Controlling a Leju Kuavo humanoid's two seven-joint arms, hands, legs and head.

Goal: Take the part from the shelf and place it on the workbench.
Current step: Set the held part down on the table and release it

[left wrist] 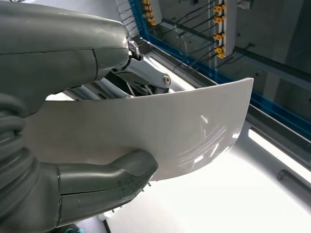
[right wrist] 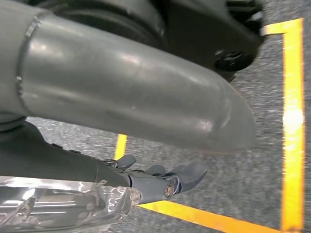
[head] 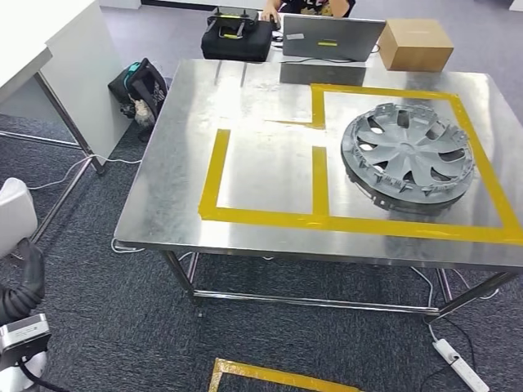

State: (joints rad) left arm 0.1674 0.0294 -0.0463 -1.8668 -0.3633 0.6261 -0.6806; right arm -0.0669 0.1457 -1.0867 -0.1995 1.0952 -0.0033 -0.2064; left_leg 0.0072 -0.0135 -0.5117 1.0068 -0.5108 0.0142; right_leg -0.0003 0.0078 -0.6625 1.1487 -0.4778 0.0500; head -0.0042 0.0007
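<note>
One white curved part (left wrist: 154, 136) is gripped by the left hand (left wrist: 73, 145) in the left wrist view: the thick thumb (left wrist: 121, 177) presses its glossy face and the darker fingers (left wrist: 146, 77) close on it from behind. In the head view that hand sits at the lower left of the frame, the part (head: 13, 214) showing there as a pale rounded corner at the left edge, well short of the workbench (head: 179, 196). The right hand (right wrist: 161, 182) hangs over grey carpet (right wrist: 238, 194) crossed by yellow floor tape (right wrist: 293, 121); its fingers lie stretched out and apart, holding nothing, though something shiny and blurred at the lower left of that frame cannot be made out. Across the middle of the head view, the steel workbench carries yellow tape outlines (head: 320, 192), and a grey wheel cover (head: 409, 155) lies flat inside the right-hand outline. Beyond its far edge stand a black case (head: 237, 34), a laptop (head: 333, 37) and a cardboard box (head: 414, 44).
</note>
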